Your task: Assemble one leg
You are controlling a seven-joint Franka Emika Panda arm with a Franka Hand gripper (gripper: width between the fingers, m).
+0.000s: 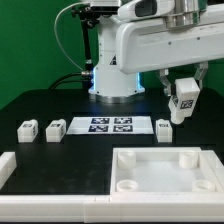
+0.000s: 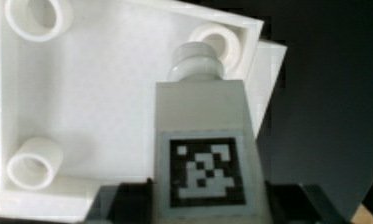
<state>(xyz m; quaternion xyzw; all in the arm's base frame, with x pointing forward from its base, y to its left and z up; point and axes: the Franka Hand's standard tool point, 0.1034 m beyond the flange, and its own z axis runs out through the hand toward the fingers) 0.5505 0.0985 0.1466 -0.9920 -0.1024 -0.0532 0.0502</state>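
Observation:
My gripper (image 1: 183, 104) is shut on a white leg (image 1: 182, 102) with a black-and-white tag, held in the air above the table's far right part. In the wrist view the leg (image 2: 204, 130) fills the middle, tag face up, its threaded end pointing at a round corner socket (image 2: 213, 38) of the large white tray-like piece (image 2: 94, 100); the black fingers (image 2: 124, 202) clamp its sides. Three more legs lie on the table: two at the exterior view's left (image 1: 27, 128) (image 1: 55, 129) and one at the right (image 1: 164, 127).
The marker board (image 1: 110, 125) lies at the table's middle. The tray-like piece (image 1: 165, 172) with round sockets sits at the front right. A white frame edge (image 1: 6, 168) runs along the front left. The arm's base (image 1: 115, 75) stands at the back.

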